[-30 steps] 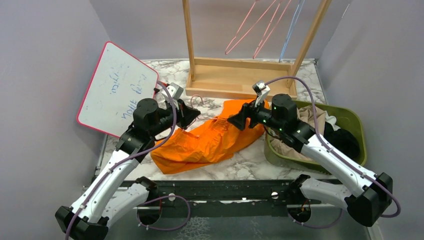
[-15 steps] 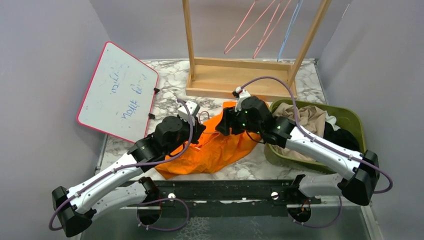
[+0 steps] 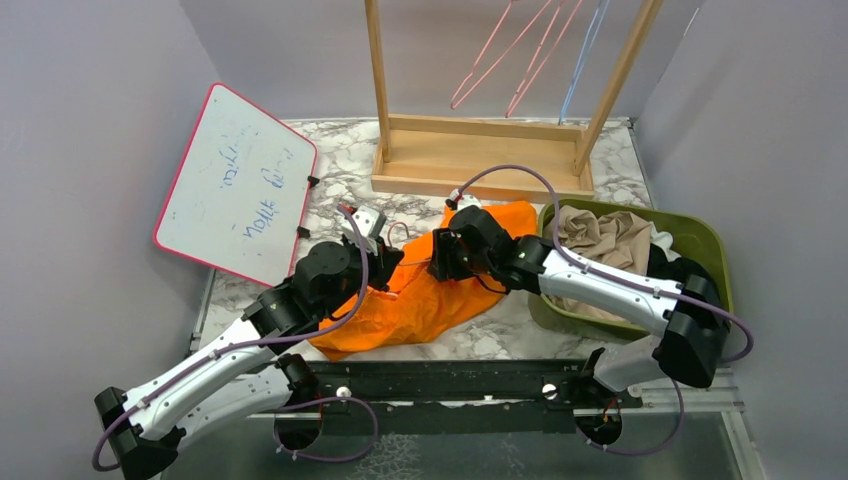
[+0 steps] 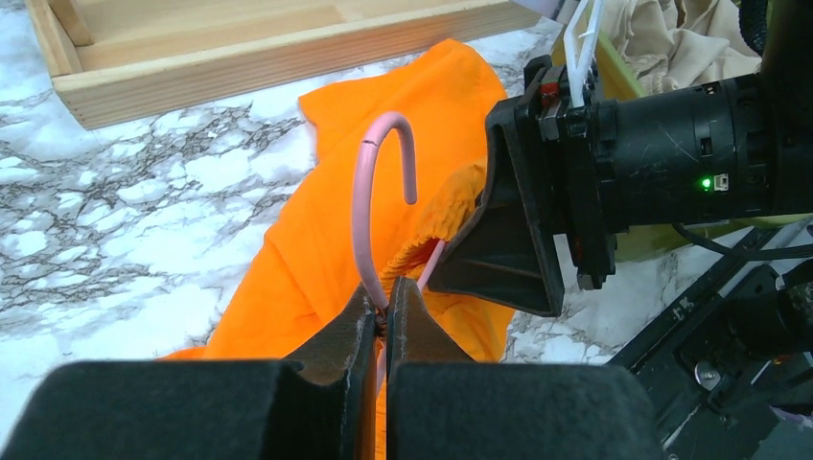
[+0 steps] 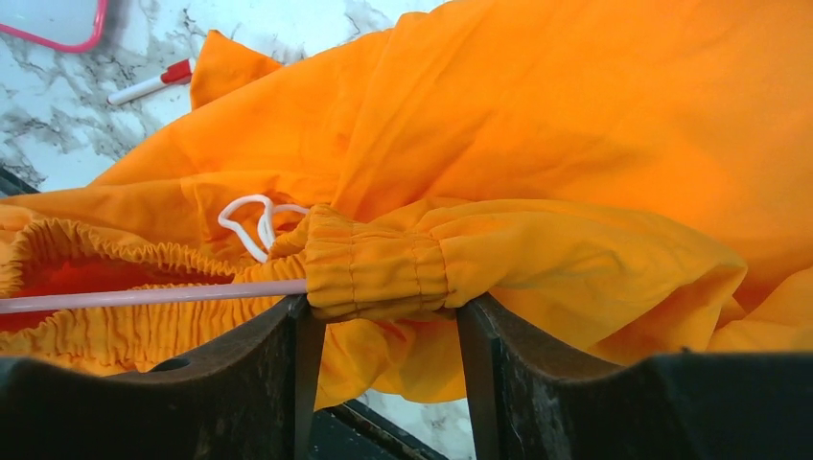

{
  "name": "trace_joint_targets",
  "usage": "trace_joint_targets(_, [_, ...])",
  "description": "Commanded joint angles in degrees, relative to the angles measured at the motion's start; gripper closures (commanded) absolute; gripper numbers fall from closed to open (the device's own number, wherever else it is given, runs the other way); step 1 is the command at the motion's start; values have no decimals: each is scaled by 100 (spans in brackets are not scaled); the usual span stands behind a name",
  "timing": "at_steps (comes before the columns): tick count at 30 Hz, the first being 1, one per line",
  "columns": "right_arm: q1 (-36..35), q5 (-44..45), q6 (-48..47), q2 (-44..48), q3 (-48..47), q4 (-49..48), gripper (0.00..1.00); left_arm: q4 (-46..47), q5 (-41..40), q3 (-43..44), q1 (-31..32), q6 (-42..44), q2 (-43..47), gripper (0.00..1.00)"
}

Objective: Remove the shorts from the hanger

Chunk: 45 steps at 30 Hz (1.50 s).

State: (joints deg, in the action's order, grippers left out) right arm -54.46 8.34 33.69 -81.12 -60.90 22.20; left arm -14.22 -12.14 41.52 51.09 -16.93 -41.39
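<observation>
Bright orange shorts (image 3: 430,295) lie crumpled on the marble table, still threaded on a pink hanger (image 4: 359,220). My left gripper (image 4: 382,292) is shut on the hanger's neck just below the hook, at the shorts' left end (image 3: 385,262). My right gripper (image 5: 383,311) faces it from the right (image 3: 438,258). Its jaws stand apart on either side of the gathered elastic waistband (image 5: 383,264), where the pink hanger bar (image 5: 144,297) enters the fabric. A white drawstring (image 5: 254,222) shows beside the waistband.
A green bin (image 3: 712,250) at the right holds tan shorts (image 3: 600,235) and black shorts (image 3: 690,282). A wooden rack (image 3: 478,155) with hanging wire hangers (image 3: 510,60) stands behind. A whiteboard (image 3: 235,185) leans at the left, and a marker (image 5: 149,86) lies on the table.
The right gripper has swung left onto the waistband, its jaws narrowing. The left arm has lowered slightly, keeping hold of the hanger. The shorts have bunched up.
</observation>
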Motion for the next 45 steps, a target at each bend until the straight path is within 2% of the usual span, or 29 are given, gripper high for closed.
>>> trace_joint_targets(1, [-55, 315, 112, 41, -244, -158, 46, 66, 90, 39, 6, -226, 28, 100])
trace_joint_targets(3, [-51, 337, 124, 94, -316, -56, 36, 34, 49, 33, 11, -241, 1, 100])
trace_joint_targets(7, [-56, 788, 278, 263, -50, -335, 35, 6, 80, 94, 9, -222, -47, 100])
trace_joint_targets(11, [-54, 1005, 167, -85, -100, -425, 53, -35, 174, 174, 7, -134, -147, 100])
trace_joint_targets(13, [-56, 1025, 202, -243, -174, -358, 67, -41, 248, 169, 9, -123, -189, 100])
trace_joint_targets(14, [-56, 1021, 143, -261, -167, -399, 68, -32, 298, 146, 14, -131, -209, 100])
trace_joint_targets(17, [-56, 1016, -48, -178, 71, -811, 82, -55, 443, 61, 12, -157, -210, 100])
trace_joint_targets(21, [-49, 1402, -57, -22, 265, -982, 93, -94, 530, 27, 8, -267, 81, 100])
trace_joint_targets(23, [-48, 1591, -180, 1, 237, -998, 95, -105, 487, -35, 7, -311, 246, 100])
trace_joint_targets(24, [-40, 1635, -243, 4, 206, -993, 92, -129, 479, -71, 6, -322, 304, 100])
trace_joint_targets(28, [-38, 1176, -437, -1, 69, -980, 64, -316, 464, -41, 11, -363, 352, 100])
trace_joint_targets(32, [-39, 780, -540, 58, 80, -1114, 44, -354, 594, 40, 9, -314, 271, 100])
trace_joint_targets(34, [-27, 867, -593, 60, 184, -1252, 28, -364, 639, 77, 11, -309, 267, 100])
trace_joint_targets(36, [69, 789, -581, -35, 265, -1339, 27, -331, 622, 56, 13, -319, 275, 100])
trace_joint_targets(39, [414, -30, -478, -239, 481, -1880, 27, -379, 577, 70, 13, -316, 233, 100])
trace_joint_targets(42, [717, -519, -183, -349, 693, -2324, 41, -454, 653, 169, 12, -327, 139, 100])
trace_joint_targets(45, [752, -776, -373, -436, 791, -2847, 36, -373, 848, 152, 14, -363, 163, 100])
